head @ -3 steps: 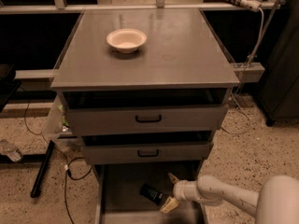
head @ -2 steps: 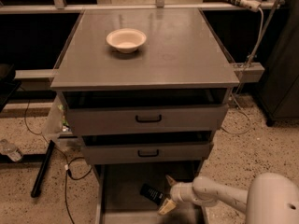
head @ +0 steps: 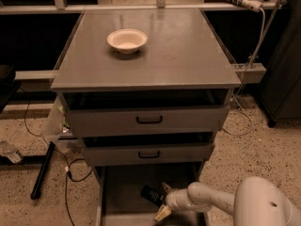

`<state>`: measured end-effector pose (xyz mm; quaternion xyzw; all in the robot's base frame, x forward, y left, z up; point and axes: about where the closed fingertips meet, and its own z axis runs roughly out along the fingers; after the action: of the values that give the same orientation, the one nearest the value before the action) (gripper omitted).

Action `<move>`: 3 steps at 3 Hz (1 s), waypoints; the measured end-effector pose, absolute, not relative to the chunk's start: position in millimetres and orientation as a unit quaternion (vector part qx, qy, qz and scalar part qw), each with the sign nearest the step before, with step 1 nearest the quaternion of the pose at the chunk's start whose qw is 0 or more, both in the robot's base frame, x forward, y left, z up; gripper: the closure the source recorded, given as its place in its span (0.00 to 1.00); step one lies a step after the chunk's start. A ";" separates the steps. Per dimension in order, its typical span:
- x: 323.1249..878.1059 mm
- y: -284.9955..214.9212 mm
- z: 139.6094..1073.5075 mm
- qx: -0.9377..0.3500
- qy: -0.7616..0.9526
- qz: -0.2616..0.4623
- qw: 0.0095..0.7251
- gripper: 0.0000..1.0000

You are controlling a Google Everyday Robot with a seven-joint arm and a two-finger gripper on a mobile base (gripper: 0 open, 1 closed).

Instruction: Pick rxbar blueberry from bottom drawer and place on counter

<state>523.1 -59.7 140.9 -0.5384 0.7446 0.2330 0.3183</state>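
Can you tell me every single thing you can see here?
Flat grey matte counter: one, grey, top of the cabinet.
Small round bowl: one, cream, on the counter, back left.
Top drawer with black handle: one, grey, under the counter.
Middle drawer with black handle: one, grey, below it.
Bottom drawer: one, grey, lowest, pulled open.
Dark glossy snack bar: one, blue-black, lying on the bottom drawer's floor.
Plastic bottle: one, clear, on the speckled floor, left.
Robot arm: one, white, reaching in from the lower right.
Gripper: one, pale, open, inside the bottom drawer beside the bar.
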 end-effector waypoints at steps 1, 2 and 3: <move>522.4 -50.9 127.5 -0.524 0.747 0.255 0.321 0.00; 529.1 -46.9 123.3 -0.513 0.747 0.266 0.330 0.00; 540.8 -42.8 122.7 -0.507 0.745 0.266 0.342 0.00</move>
<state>540.8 -42.8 122.7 -0.5068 0.7452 0.2664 0.3418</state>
